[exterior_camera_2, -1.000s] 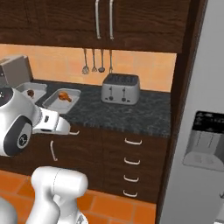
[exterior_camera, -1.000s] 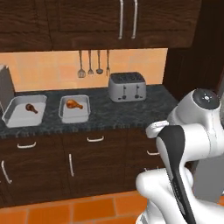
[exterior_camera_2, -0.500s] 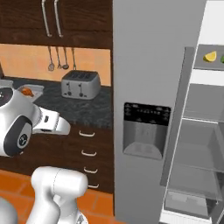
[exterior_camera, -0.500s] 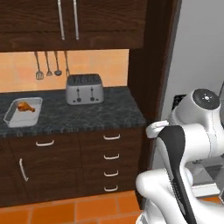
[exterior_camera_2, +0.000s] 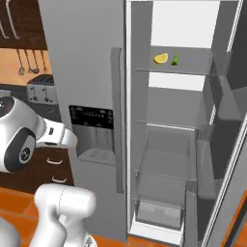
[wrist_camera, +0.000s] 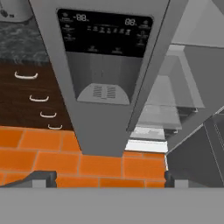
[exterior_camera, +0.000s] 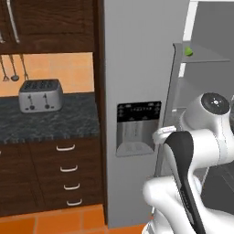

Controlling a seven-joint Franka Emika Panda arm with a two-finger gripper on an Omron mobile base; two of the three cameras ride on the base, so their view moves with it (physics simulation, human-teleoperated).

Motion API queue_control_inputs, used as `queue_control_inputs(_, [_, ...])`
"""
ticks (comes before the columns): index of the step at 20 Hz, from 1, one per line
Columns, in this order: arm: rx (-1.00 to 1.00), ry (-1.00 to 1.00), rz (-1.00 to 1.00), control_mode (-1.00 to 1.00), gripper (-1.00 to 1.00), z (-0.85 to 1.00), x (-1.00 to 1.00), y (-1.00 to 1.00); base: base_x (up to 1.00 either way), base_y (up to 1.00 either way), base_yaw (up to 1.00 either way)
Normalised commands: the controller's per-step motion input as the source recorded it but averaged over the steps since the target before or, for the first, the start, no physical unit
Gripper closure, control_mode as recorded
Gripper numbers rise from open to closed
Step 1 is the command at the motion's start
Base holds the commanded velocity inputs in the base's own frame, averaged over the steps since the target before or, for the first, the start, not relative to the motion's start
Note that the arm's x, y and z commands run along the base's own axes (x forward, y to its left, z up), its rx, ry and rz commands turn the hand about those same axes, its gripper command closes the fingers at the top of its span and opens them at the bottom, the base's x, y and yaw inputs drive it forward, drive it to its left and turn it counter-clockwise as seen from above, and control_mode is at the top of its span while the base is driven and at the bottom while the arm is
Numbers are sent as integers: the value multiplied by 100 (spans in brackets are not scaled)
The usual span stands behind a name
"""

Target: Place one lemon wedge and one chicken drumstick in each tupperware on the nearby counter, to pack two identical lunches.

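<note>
The tall grey fridge (exterior_camera_2: 87, 72) stands with its right compartment open, presumably because the citrus is kept inside. Beside it runs the dark surface (exterior_camera: 55, 121), carrying a steel toaster (exterior_camera: 40, 95). The right base view looks into the open compartment, where the yellow lemon wedge (exterior_camera_2: 161, 58) and the green wedge (exterior_camera_2: 175, 59) sit side by side on an upper shelf (exterior_camera_2: 178, 66); the left base view catches just the green one. The pincer (wrist_camera: 109, 177) (tips barely visible in the hand view) is spread wide and empty, facing the dispenser panel (wrist_camera: 104, 65).
</note>
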Motion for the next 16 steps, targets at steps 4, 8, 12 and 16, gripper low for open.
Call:
queue_control_inputs(4, [0, 0, 0, 100, -100, 0, 0, 0, 1, -99, 0])
queue_control_inputs(8, [0, 0, 0, 100, -100, 0, 0, 0, 21, -50, 0])
queue_control_inputs(12, [0, 0, 0, 100, -100, 0, 0, 0, 31, -29, 0])
queue_control_inputs(16, [0, 0, 0, 100, -100, 0, 0, 0, 43, -32, 0])
